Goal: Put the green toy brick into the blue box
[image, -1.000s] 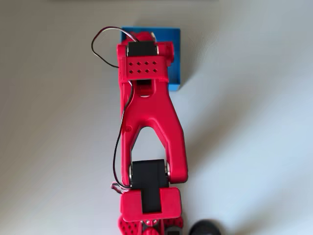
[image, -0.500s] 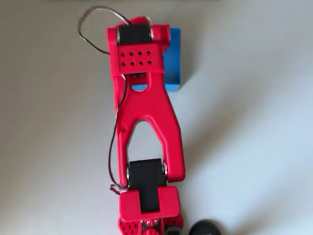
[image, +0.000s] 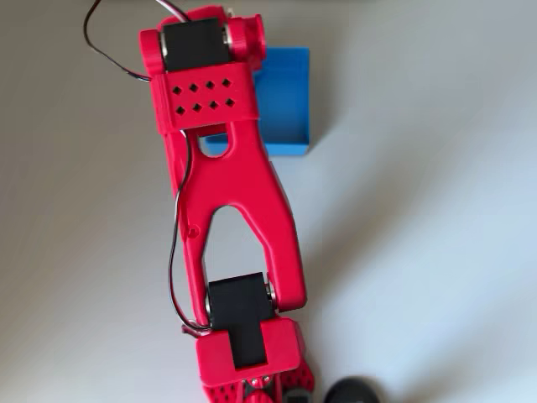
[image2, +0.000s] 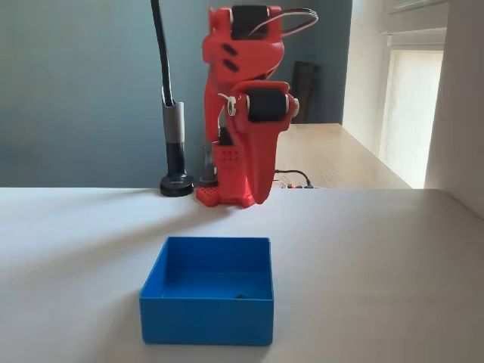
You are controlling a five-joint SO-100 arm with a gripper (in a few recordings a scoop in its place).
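Overhead view: the red arm (image: 226,193) covers the left part of the blue box (image: 289,101), and the arm's base is cut off at the bottom edge. A dark round object (image: 352,391) is cropped there too; its nature is indeterminate.

Fixed view: a small dark speck (image2: 239,295) on the box floor is too small to identify. The end effector's fingers cannot be made out, so their state is undetermined.

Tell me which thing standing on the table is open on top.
The blue box: its inside shows between low walls. The red arm and the black stand behind it are closed shapes.
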